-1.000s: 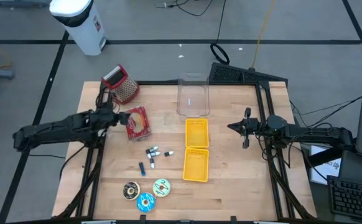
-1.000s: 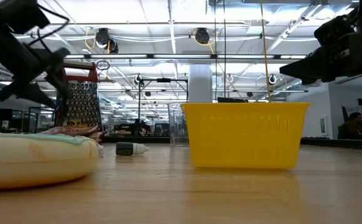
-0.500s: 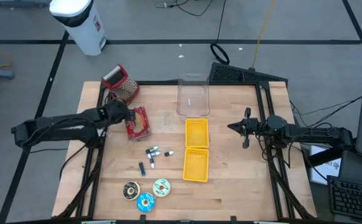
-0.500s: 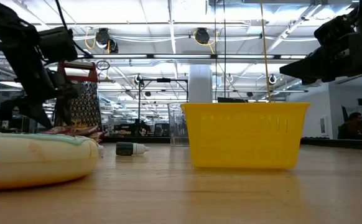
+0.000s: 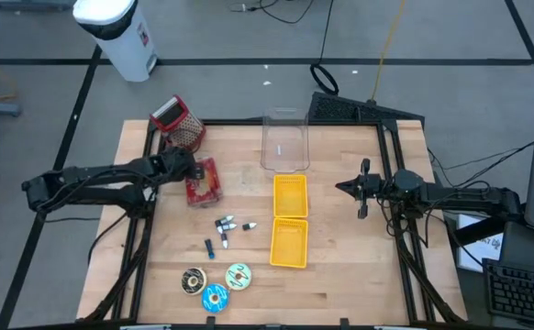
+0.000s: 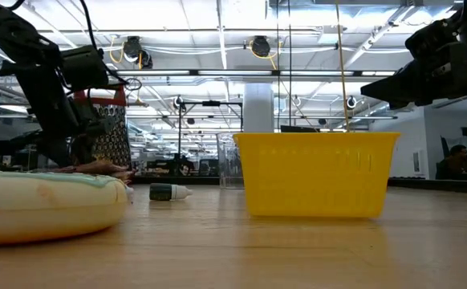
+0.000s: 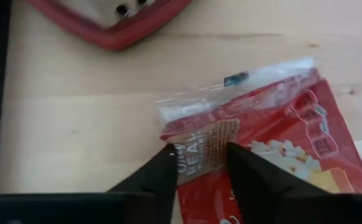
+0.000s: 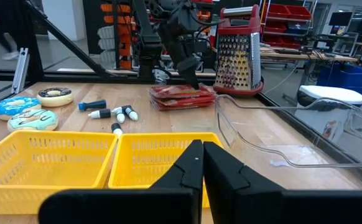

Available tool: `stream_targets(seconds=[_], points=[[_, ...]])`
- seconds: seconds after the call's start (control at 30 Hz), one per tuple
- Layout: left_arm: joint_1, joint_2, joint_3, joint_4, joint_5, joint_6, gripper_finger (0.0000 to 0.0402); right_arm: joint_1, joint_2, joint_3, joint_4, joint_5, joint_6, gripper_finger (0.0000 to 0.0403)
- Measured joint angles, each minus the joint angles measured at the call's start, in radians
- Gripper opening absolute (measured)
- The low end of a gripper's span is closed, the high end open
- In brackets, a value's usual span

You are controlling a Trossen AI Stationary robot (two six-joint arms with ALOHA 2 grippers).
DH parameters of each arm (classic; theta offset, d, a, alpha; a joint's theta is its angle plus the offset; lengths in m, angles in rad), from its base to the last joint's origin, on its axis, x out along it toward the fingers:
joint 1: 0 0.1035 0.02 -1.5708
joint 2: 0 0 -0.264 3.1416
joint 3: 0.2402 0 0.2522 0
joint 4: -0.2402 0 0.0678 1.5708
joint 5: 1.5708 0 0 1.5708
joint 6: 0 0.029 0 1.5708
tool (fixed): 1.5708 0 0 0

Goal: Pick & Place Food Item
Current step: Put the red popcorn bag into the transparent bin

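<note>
the red snack packet [image 5: 204, 180] lies just beside the box grater [image 5: 179, 124]. the left gripper [image 7: 196, 163] straddles the packet's clear sealed end, fingers part-open, not clamped; right gripper [image 8: 203, 163] closed, empty.

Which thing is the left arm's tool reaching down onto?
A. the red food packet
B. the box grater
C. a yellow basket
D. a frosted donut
A: in the left wrist view the left tool has its fingertips set on either side of the clear top edge of the red food packet, and the high view shows that arm ending at the packet, with the box grater beside it.
</note>
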Motion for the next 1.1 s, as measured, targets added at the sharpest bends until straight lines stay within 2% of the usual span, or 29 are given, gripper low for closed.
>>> stream_targets(seconds=[0.27, 0.5, 0.73, 0.97, 1.1], points=[[-0.001, -0.036, -0.001, 0.11, 0.003, 0.085, 0.001, 0.0, 0.0, 0.0, 0.0, 0.0, 0.0, 0.0004], [-0.035, -0.136, -0.001, 0.273, 0.002, 0.172, 0.0004, 0.0, 0.0, 0.0, 0.0, 0.0, 0.0, 0.0004], [-0.115, -0.234, -0.001, 0.493, -0.002, 0.323, 0.0002, 0.0, 0.0, 0.0, 0.0, 0.0, 0.0, 0.0004], [-0.176, -0.248, -0.001, 0.792, -0.004, 0.575, 0.0001, 0.0, 0.0, 0.0, 0.0, 0.0, 0.0, 0.0004], [-0.183, -0.248, -0.001, 0.883, -0.005, 0.661, 0.0001, 0.0, 0.0, 0.0, 0.0, 0.0, 0.0, 0.0004]])
